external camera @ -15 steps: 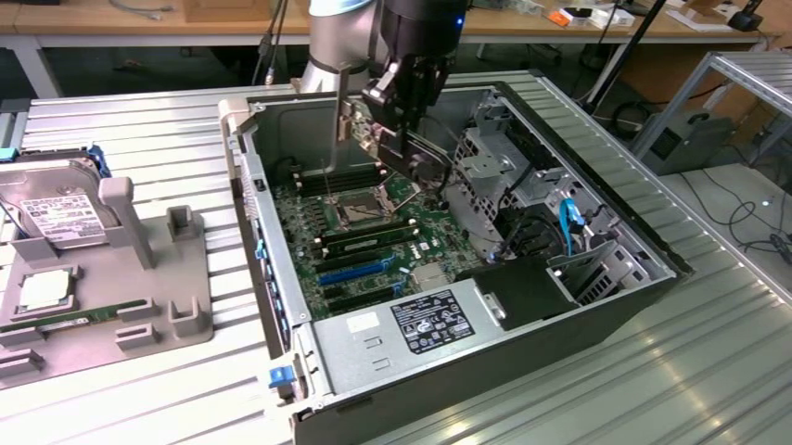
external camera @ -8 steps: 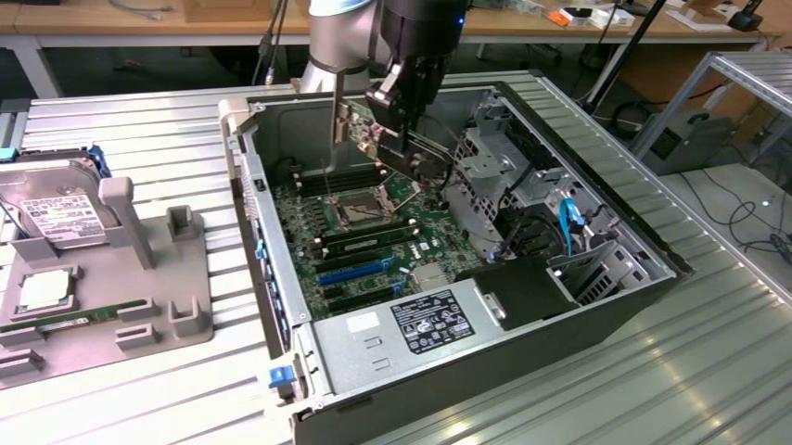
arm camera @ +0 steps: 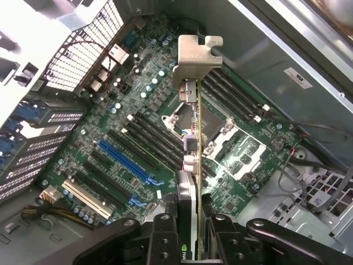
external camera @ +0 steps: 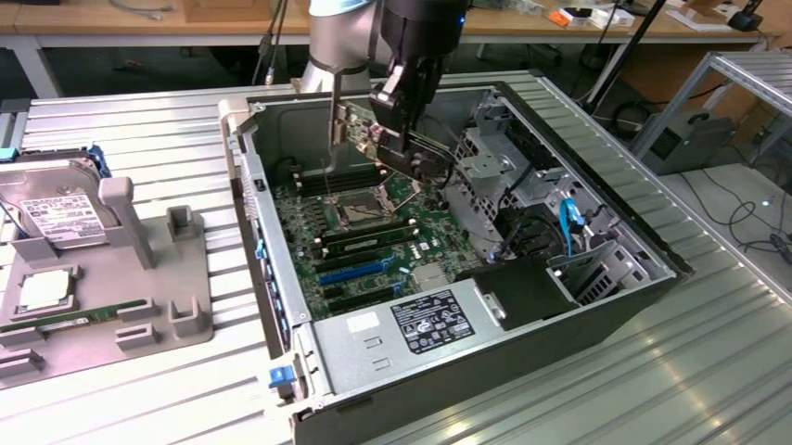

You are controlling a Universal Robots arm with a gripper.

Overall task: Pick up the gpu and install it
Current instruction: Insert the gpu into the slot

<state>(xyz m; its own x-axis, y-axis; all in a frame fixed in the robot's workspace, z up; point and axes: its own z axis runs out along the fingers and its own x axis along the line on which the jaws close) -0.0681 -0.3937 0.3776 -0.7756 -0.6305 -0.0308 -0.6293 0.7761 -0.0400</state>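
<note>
Grip check: pincer [external camera: 399, 130] [arm camera: 190, 218] is narrow, clamped on the gpu [external camera: 386, 156] [arm camera: 194, 138], one finger on each face. The card hangs edge-down from the jaws inside the open pc case [external camera: 644, 278]. Its metal bracket [external camera: 337, 130] [arm camera: 194, 55] is at the end farthest from the pincer.

Below the pincer is the motherboard [external camera: 371, 246] [arm camera: 138, 127]. The cpu socket [external camera: 359, 211] [arm camera: 229, 146] sits right under the card's lower edge. The card is clear of the board and not seated in any slot.

The blue slot [external camera: 352, 273] [arm camera: 124, 160] is off to one side of the pincer, toward the perforated rear panel [arm camera: 83, 49], with the black slots beside it.

Well away from the pincer, outside the case on the exterior view's left, the hard drive [external camera: 56, 218] stands in a grey fixture [external camera: 124, 306] on the ribbed metal table [external camera: 619, 389].
</note>
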